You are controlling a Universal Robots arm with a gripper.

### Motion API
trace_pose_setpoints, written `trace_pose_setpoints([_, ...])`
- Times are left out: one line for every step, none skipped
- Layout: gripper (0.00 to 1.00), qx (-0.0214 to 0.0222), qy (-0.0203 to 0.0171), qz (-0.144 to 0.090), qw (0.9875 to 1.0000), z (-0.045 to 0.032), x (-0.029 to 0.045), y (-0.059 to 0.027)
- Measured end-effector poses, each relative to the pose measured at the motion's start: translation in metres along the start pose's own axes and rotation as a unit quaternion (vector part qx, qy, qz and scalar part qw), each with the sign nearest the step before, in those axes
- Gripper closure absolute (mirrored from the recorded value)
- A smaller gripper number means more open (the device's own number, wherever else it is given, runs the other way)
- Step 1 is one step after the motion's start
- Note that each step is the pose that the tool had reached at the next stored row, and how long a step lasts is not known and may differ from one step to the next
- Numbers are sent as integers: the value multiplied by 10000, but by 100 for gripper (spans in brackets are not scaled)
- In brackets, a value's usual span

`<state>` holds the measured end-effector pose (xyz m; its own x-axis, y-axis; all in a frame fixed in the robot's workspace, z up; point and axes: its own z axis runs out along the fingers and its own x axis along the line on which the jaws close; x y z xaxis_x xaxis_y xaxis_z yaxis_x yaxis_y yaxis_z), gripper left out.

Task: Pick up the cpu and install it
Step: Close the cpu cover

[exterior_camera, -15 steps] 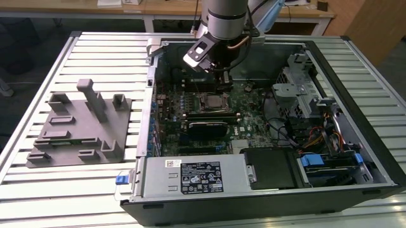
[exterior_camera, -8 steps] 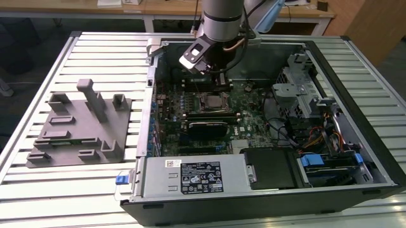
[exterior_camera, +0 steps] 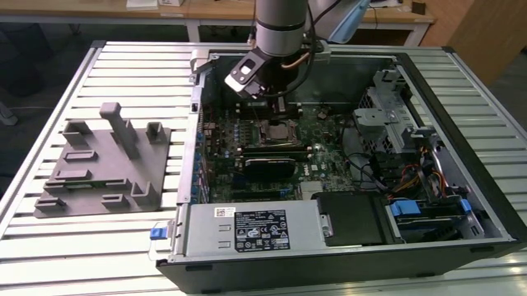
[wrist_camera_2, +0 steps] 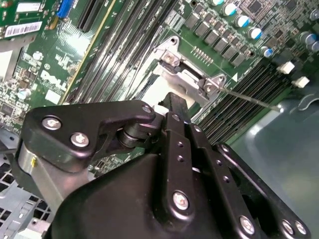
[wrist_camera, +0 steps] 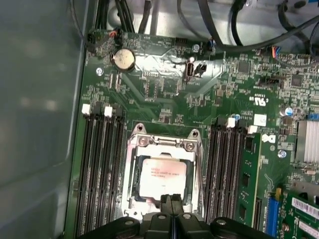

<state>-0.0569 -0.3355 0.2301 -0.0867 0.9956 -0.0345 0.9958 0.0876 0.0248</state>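
The cpu (wrist_camera: 162, 177), a silvery square plate with a pale rim, lies flat inside the socket frame (wrist_camera: 135, 164) on the green motherboard (wrist_camera: 164, 94). My gripper (wrist_camera: 172, 201) hovers just over the cpu's near edge, its two black fingers pressed together with nothing between them. In the second wrist view the gripper (wrist_camera_2: 172, 99) points down at the socket frame (wrist_camera_2: 187, 79), and the thin metal lever (wrist_camera_2: 249, 97) sticks out to one side. In the exterior view the gripper (exterior_camera: 278, 103) hangs inside the open computer case, just above the socket (exterior_camera: 276, 131).
A large grey tray (exterior_camera: 103, 166) with upright posts stands on the slatted table at the exterior view's left. The case walls (exterior_camera: 196, 123), drive cage (exterior_camera: 395, 117), power supply (exterior_camera: 247, 228) and cables surround the board. Memory slots (wrist_camera: 99, 169) flank the socket.
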Motion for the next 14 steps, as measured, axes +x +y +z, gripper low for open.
trace_pose_setpoints([89, 0, -1, -1, 10000, 7, 1, -9])
trace_pose_setpoints([89, 0, 0, -2, 10000, 14, 2, -18])
trace_pose_setpoints([89, 0, 0, -2, 10000, 21, 3, -25])
trace_pose_setpoints([89, 0, -1, -3, 10000, 29, 4, -32])
trace_pose_setpoints([89, 0, -1, -3, 10000, 38, 5, -38])
trace_pose_setpoints([89, 0, 0, -3, 10000, 47, 5, -43])
trace_pose_setpoints([89, 0, 0, -3, 10000, 57, 6, -48])
trace_pose_setpoints([89, 0, 0, -3, 10000, 68, 7, -54])
trace_pose_setpoints([89, 0, 0, -3, 10000, 78, 7, -59])
trace_pose_setpoints([89, 0, 0, -4, 10000, 88, 8, -64])
trace_pose_setpoints([89, 0, 0, -4, 10000, 98, 9, -68])
trace_pose_setpoints([89, 0, 0, -4, 10000, 108, 10, -73])
trace_pose_setpoints([89, 0, 0, -4, 10000, 119, 10, -77])
trace_pose_setpoints([89, 0, 0, -4, 10000, 129, 11, -82])
